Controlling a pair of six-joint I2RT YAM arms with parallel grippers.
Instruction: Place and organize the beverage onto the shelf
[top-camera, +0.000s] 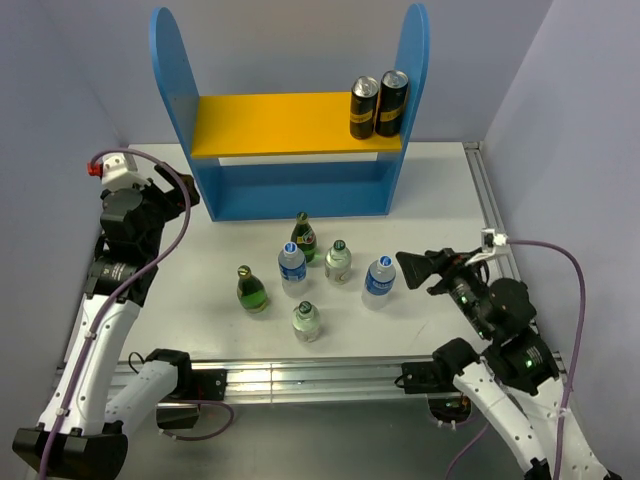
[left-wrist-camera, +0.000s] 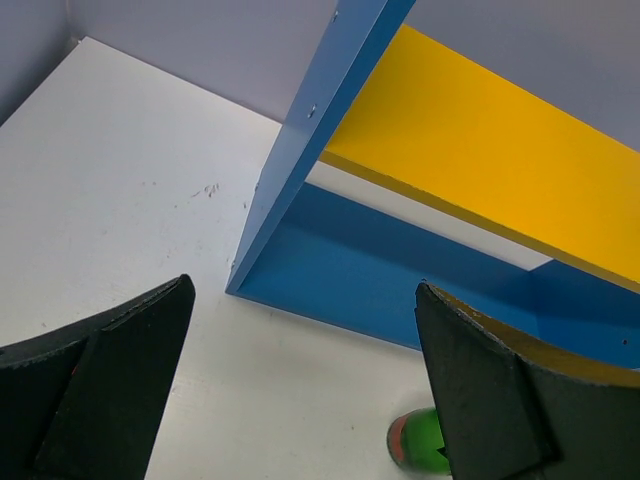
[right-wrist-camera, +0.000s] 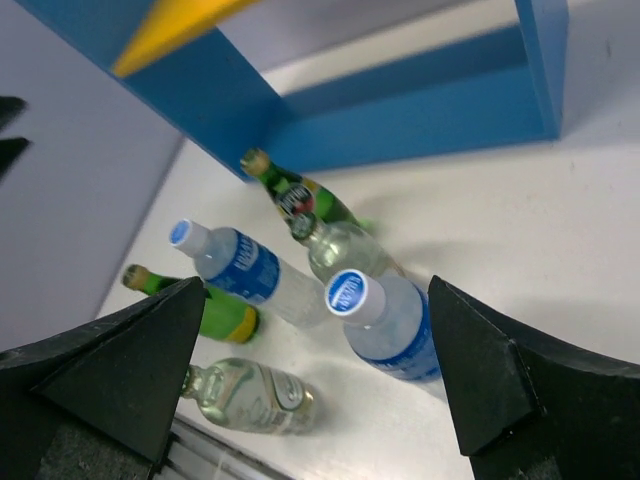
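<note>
The six beverage bottles stand in a cluster on the white table in front of the shelf (top-camera: 290, 190): two dark green (top-camera: 304, 237) (top-camera: 251, 289), two with blue labels (top-camera: 292, 268) (top-camera: 380, 280), two short clear (top-camera: 338, 262) (top-camera: 306, 321). My right gripper (top-camera: 415, 268) is open and empty, just right of the nearest blue-label bottle (right-wrist-camera: 385, 320), which sits between its fingers in the right wrist view. My left gripper (top-camera: 178, 197) is open and empty by the shelf's left panel (left-wrist-camera: 310, 130); a green bottle (left-wrist-camera: 415, 440) shows at its right finger.
Two black-and-gold cans (top-camera: 378, 105) stand at the right end of the yellow upper board (top-camera: 270, 125). The blue base level (left-wrist-camera: 400, 280) holds nothing. Grey walls close in left, right and behind. The table's metal rail (top-camera: 300, 375) runs along the front.
</note>
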